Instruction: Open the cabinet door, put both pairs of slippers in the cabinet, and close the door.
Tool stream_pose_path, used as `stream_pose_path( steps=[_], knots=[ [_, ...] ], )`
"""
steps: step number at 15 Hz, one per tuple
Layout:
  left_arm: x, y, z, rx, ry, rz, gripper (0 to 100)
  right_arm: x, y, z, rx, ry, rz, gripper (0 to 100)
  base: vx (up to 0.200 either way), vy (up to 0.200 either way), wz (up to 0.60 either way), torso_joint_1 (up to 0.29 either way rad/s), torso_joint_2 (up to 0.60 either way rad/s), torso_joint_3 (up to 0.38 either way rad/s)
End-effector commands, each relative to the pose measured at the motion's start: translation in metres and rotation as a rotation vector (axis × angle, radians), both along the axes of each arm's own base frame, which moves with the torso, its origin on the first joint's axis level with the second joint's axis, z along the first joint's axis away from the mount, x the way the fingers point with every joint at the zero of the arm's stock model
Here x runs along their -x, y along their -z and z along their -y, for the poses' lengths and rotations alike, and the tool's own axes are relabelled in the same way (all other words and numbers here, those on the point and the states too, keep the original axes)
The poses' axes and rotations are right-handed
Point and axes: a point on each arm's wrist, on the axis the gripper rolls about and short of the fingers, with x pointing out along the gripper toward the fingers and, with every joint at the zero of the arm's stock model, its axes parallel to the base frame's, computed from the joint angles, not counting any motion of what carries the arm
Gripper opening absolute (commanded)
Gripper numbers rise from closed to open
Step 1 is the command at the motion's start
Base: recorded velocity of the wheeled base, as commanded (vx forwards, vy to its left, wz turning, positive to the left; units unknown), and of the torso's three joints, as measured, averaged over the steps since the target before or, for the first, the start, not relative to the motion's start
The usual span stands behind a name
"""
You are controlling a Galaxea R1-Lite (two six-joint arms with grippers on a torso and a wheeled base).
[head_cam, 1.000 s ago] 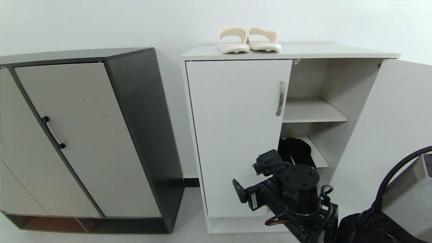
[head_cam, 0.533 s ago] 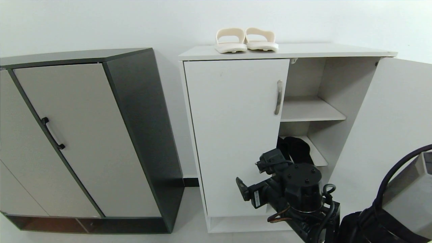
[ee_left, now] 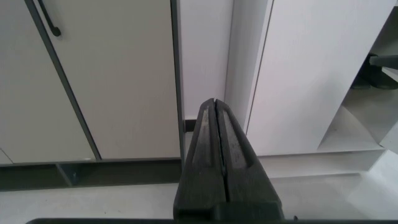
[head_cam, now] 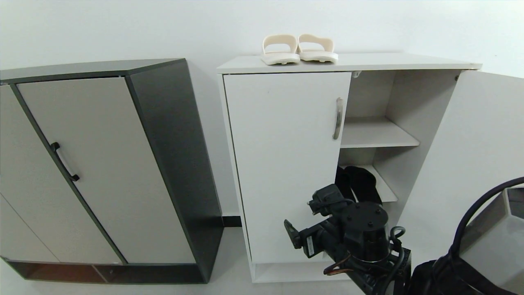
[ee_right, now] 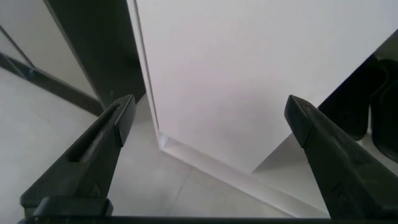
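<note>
Over the last second very little changed: the whole head view slid a touch sideways, which was the camera moving and not the furniture, and the right arm only bobbed slightly in front of the lower part of the white cabinet (head_cam: 348, 61). The black slippers (head_cam: 360, 184) stayed on the lower shelf (head_cam: 387, 190), partly hidden behind the closed left door (head_cam: 286, 164), and the beige slippers (head_cam: 299, 49) stayed on the cabinet's top near its front edge. The right pincer (ee_right: 209, 104) was spread wide and held nothing, facing the bottom corner of that closed door. The left pincer (ee_left: 214, 106) was pressed fully together, also holding nothing, and aimed low at the gap between the dark cabinet (head_cam: 172, 143) and the white one. By my reading, one pair was stowed and the arm was free. The beige pair had not been fetched, and the open right door (head_cam: 470, 164) was yet to be swung to. The beige pair lay side by side and touching, soles down. Their long axes ran front to back across the top, and the strap ends, apparently the toes, pointed back toward the wall. The black pair seemed to run lengthwise into the shelf, but I could not tell which way its toes pointed.
</note>
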Motion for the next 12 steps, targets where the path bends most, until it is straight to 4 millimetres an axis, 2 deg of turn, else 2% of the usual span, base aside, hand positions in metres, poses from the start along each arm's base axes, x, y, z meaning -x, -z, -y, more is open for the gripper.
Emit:
stream_pose_path(
  steps=[1,4,12],
  knots=[
    [-0.0001,-0.0002,0.0000,0.000,0.000,0.000,0,0.0000,0.0010,-0.0004,0.003,0.001,-0.002,100,0.000,0.000,0.00,0.007,-0.16,-0.178],
    [-0.0001,-0.0002,0.0000,-0.001,0.002,0.000,0,0.0001,0.0006,-0.0002,0.003,0.001,-0.002,100,0.000,0.000,0.00,0.032,-0.22,-0.318],
    [-0.0001,-0.0002,0.0000,-0.001,0.000,0.000,0,0.0003,0.0002,0.0008,0.003,0.002,-0.002,100,0.000,0.000,0.00,0.105,-0.49,-0.342]
  ],
)
